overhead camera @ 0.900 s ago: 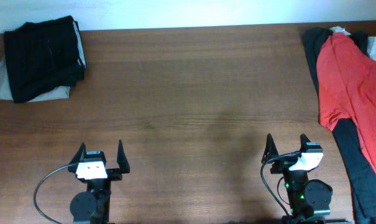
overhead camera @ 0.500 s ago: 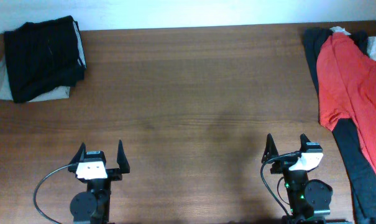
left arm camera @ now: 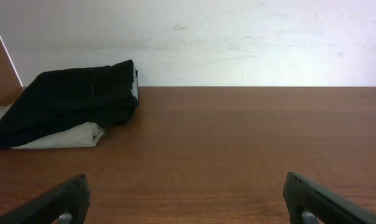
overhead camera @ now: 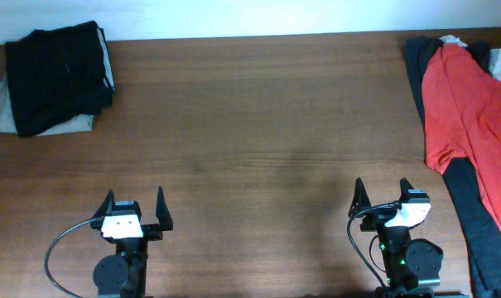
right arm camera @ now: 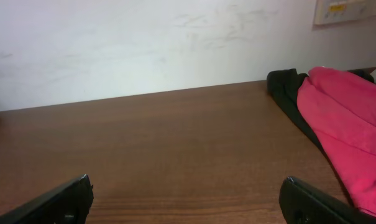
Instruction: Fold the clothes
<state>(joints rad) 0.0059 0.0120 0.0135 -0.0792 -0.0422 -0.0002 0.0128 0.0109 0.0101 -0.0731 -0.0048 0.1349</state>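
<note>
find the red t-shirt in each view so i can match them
Overhead: red T-shirt at the far right edge.
Left wrist: not in it.
Right wrist: at the right edge.
Shared landmark: the dark grey garment under the shirt, visible in overhead and right wrist.

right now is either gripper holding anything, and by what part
Nothing is held. The left gripper and right gripper are both open and empty; the orange-red T-shirt lies untouched at the right.

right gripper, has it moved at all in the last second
No. In the overhead view the right gripper sits at the same spot, keeping the same gap from the orange-red T-shirt on its right, jaws open as before.
</note>
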